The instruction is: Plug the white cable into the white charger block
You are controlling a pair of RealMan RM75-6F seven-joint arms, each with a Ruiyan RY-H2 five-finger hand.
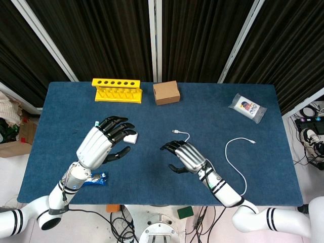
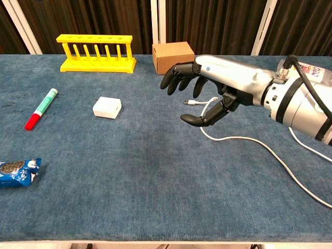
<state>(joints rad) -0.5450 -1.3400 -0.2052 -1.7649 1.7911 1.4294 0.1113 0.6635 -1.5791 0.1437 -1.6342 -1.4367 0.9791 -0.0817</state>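
Note:
The white charger block lies flat on the blue table, left of centre. My left hand hovers just left of it with fingers spread and nothing in them; the chest view does not show this hand. The white cable runs across the right half of the table. Its plug end lies just beyond my right hand. That hand is raised above the cable, thumb and fingers apart, holding nothing. The cable's other end lies further right.
A yellow tube rack and a cardboard box stand at the back. A red and green marker and a cookie packet lie left. A plastic bag sits back right.

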